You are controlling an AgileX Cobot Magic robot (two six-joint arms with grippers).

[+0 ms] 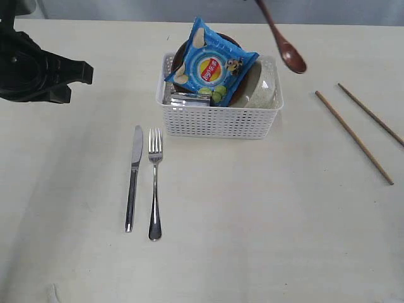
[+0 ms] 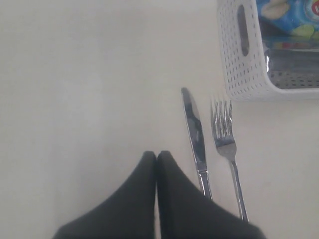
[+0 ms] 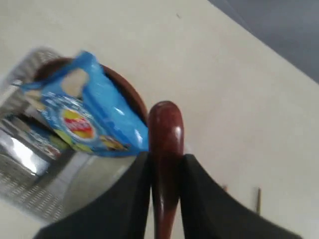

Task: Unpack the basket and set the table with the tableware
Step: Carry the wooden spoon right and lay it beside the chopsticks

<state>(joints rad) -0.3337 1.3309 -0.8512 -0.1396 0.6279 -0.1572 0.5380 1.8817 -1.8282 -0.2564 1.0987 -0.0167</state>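
The white basket (image 1: 218, 120) stands mid-table, with a cream bowl (image 1: 266, 88), a steel cup (image 1: 189, 99) and a brown plate (image 1: 178, 53) inside under a blue chip bag (image 1: 211, 63). In front of it, to the left, a knife (image 1: 134, 177) and a fork (image 1: 154, 183) lie side by side. Two chopsticks (image 1: 353, 136) lie on the table at the right. My right gripper (image 3: 166, 157) is shut on the handle of the red-brown wooden spoon (image 3: 166, 129). The spoon (image 1: 287, 50) hangs in the air above the basket's right end. My left gripper (image 2: 157, 155) is shut and empty, above bare table left of the knife (image 2: 193, 129).
The left arm's black body (image 1: 38, 69) sits at the far left edge of the table (image 1: 265, 221). The basket's side handle (image 2: 242, 30) faces the left gripper, with bare table between them.
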